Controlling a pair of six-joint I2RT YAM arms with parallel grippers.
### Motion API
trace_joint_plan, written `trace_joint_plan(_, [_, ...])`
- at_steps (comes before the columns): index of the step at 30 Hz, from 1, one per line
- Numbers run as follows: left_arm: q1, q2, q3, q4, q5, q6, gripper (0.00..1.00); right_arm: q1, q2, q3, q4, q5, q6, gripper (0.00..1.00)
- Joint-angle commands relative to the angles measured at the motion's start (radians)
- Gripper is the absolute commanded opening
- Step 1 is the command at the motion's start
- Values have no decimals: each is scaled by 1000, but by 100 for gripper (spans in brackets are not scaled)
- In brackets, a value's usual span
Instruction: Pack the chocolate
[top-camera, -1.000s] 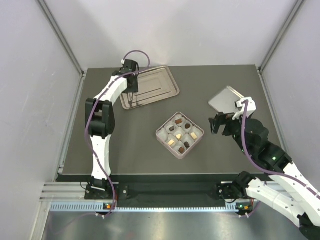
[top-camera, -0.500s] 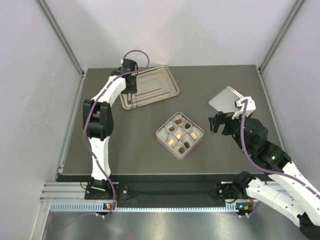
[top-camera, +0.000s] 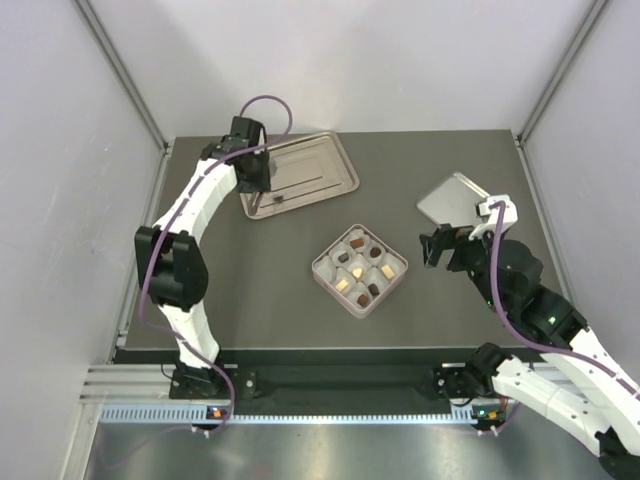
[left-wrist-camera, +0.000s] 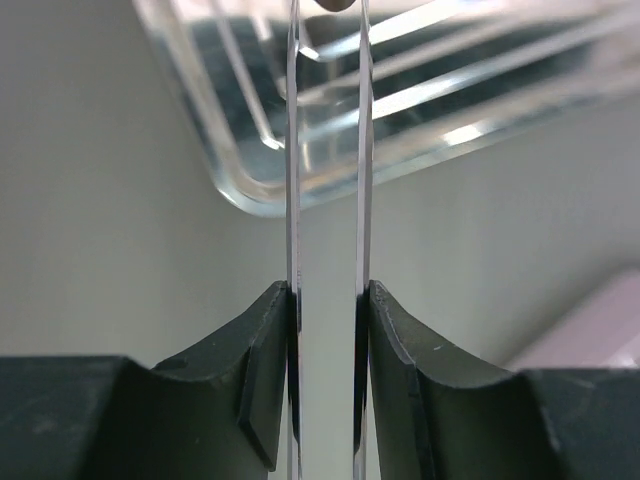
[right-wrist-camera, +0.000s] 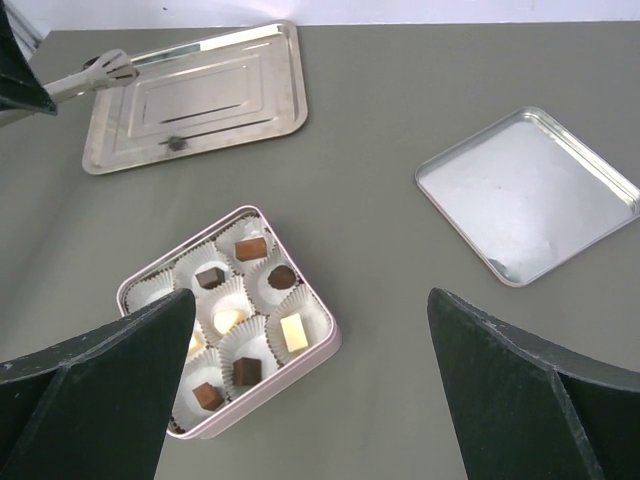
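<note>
Most of the paper cups in the pink box (right-wrist-camera: 300, 365) already hold chocolate (right-wrist-camera: 246, 371) – dark brown cubes and cream-white blocks – while the corner cup toward the silver tray (right-wrist-camera: 250, 60) looks empty, though a right finger hides part of that side. One small dark piece (right-wrist-camera: 175, 144) shows against the tray, apart from the box, so the packing seems close to done, with that piece likely the last to go in. The left gripper (left-wrist-camera: 327, 120) hangs over the tray's near corner, its long thin blades drawn almost together with a narrow slit between them; a brown speck sits at the frame edge by the tips, and I cannot tell whether it is pinched. The right gripper (top-camera: 430, 250) waits beside the box, spread wide and holding nothing – a square silver pan (right-wrist-camera: 520, 190) lies behind it.
</note>
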Motion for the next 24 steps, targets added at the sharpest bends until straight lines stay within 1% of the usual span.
trace_joint_plan(1, [-42, -113, -31, -42, 111, 23, 37, -11, -14, 8, 16, -2, 8, 100])
trace_joint_plan(2, [-58, -125, -49, -53, 140, 28, 37, -10, -17, 11, 13, 0, 8, 100])
trace_joint_plan(5, [-134, -173, -71, -122, 121, 51, 37, -10, -20, 17, 6, 11, 4, 100])
trace_joint_plan(8, [-243, -223, -115, -166, 124, 71, 36, -10, -13, 20, 5, 26, -6, 100])
trace_joint_plan(12, [-323, -312, -183, -200, 150, 51, 36, -11, 2, 28, 0, 43, -12, 100])
trace_joint_plan(17, [-384, -394, -252, -250, 187, 38, 36, -10, 16, 39, 0, 49, -13, 100])
trace_joint_plan(21, [-406, -459, -292, -286, 237, 46, 36, -11, 22, 43, -3, 47, -9, 100])
trace_joint_plan(24, [-420, -499, -326, -298, 245, 40, 36, -10, 24, 49, -6, 44, -3, 100])
